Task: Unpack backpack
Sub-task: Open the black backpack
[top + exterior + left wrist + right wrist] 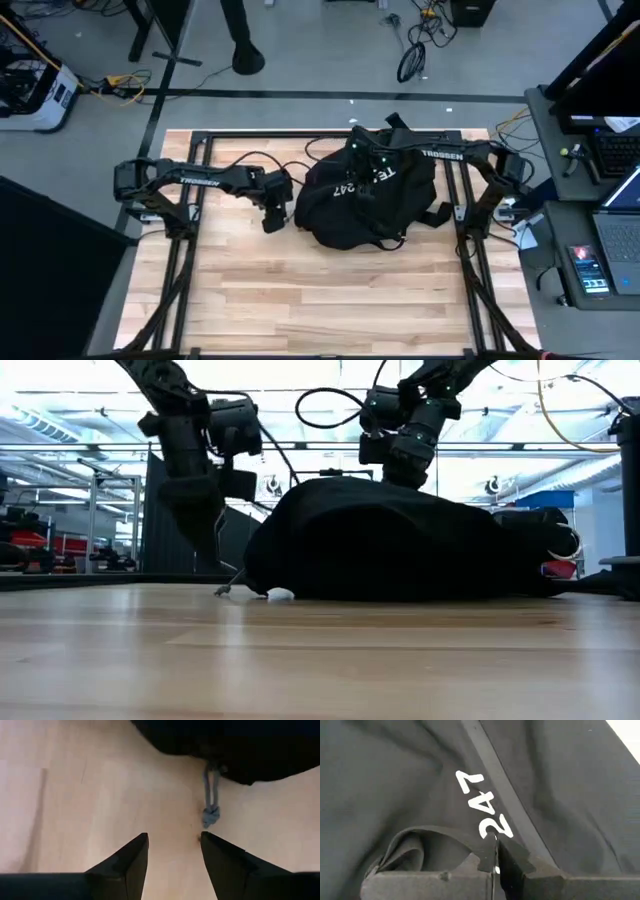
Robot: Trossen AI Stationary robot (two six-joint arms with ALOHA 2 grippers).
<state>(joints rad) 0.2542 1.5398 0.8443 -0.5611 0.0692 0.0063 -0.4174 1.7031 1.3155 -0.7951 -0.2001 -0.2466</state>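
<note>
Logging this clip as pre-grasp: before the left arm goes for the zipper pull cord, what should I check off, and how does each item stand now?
1. Left end effector open: ok, fingers apart above the table.
2. Zipper pull cord visible and free: ok, it lies on the wood, trailing from the backpack edge.
3. Cord lined up between the fingers: not ok, its knot lies ahead of them, toward one finger.
4. Right end effector steadying the backpack: ok, shut, on the fabric by the "247" lettering.
5. Backpack opened: cannot tell, no open zipper shows.
</note>
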